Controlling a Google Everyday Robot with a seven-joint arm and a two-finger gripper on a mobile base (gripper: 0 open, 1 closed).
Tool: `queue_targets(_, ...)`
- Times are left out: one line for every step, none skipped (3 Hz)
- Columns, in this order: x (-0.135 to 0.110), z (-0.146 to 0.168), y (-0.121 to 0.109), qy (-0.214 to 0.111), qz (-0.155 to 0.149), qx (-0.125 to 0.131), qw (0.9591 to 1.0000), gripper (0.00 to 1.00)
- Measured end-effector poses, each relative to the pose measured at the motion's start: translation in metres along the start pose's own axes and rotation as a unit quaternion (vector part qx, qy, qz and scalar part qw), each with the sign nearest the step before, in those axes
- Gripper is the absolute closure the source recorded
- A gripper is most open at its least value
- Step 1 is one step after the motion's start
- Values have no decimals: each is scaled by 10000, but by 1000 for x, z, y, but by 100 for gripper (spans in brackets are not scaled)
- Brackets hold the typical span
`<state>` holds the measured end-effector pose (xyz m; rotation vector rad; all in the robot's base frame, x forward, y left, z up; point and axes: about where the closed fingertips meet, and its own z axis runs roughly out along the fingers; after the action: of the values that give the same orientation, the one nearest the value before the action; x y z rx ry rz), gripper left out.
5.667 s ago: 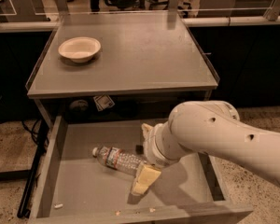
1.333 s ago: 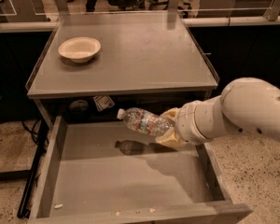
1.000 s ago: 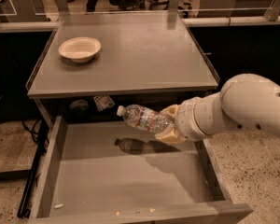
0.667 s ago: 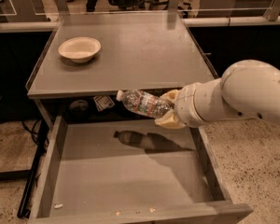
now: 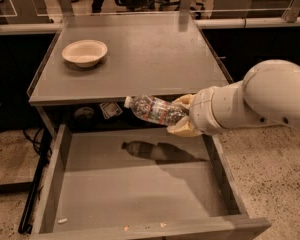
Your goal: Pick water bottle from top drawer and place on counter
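Seeing the top drawer (image 5: 140,189) pulled wide open up front. Clamping the water bottle (image 5: 152,109) sideways in the fingers (image 5: 184,130) of the gripper (image 5: 182,117), hovering over the drawer right at the bench (image 5: 155,59) front edge, cap pointing left. Spotting a bowl (image 5: 84,52) sitting back-left on the bench.

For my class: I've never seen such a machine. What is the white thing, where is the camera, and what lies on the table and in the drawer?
The white shape is a robot arm reaching in from the right. Its end effector, the beige two-fingered grasping part, is shut on a small water bottle, holding it sideways above the open top drawer, in front of the counter. The one camera looks down from the front. A pale bowl sits on the counter; crumbs lie in the drawer.
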<state>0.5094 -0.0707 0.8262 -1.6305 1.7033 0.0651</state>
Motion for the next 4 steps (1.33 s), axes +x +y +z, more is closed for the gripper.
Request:
queue_targets(-10,-5,-18,-35,-274,-117,9996,100)
queue_targets(-19,20,-40,-82,-471,-285,9984,100)
queue_targets(-20,20,-40,-86,-475,-285,9984,100)
queue_targets(-20,22,-61,-90,-542,-279,9981,100)
